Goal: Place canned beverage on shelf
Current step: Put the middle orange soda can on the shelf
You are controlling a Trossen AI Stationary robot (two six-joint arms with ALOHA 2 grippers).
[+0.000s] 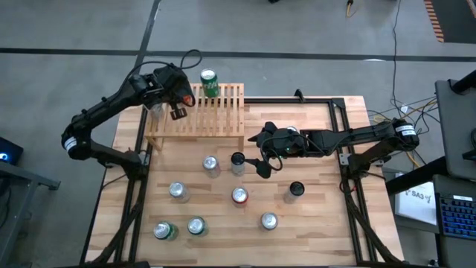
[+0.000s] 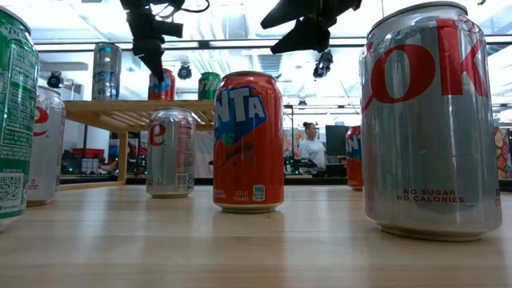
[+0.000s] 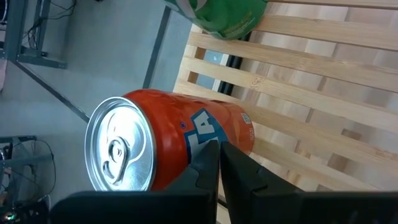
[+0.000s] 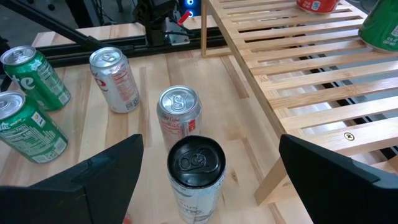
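Light-wood slatted shelf: low rack at the far left of the light-wood plank surface, slats parallel.

Green aluminium can: upright on the shelf's far edge. Orange-red aluminium can with silver lid: upright on the shelf beside the left claw, its side just beside the fingertips; contact cannot be told. Silver can with blue markings: upright on the shelf top, seen in the low view.

Left claw: above the shelf's left part, fingers clenched together, nothing between them.

Right claw: over the surface just off the shelf's right near corner, fingers spread wide, released, nothing held. Black-topped can: upright on the surface, between and below the spread fingers in the right wrist view, untouched. Silver can with red lettering: upright just beside the black-topped one.

Remaining stock upright on the surface: silver-topped orange-red can; second black-topped can; silver cans and; two green cans and near the front left corner.

Background, low view: person standing well behind the surface.
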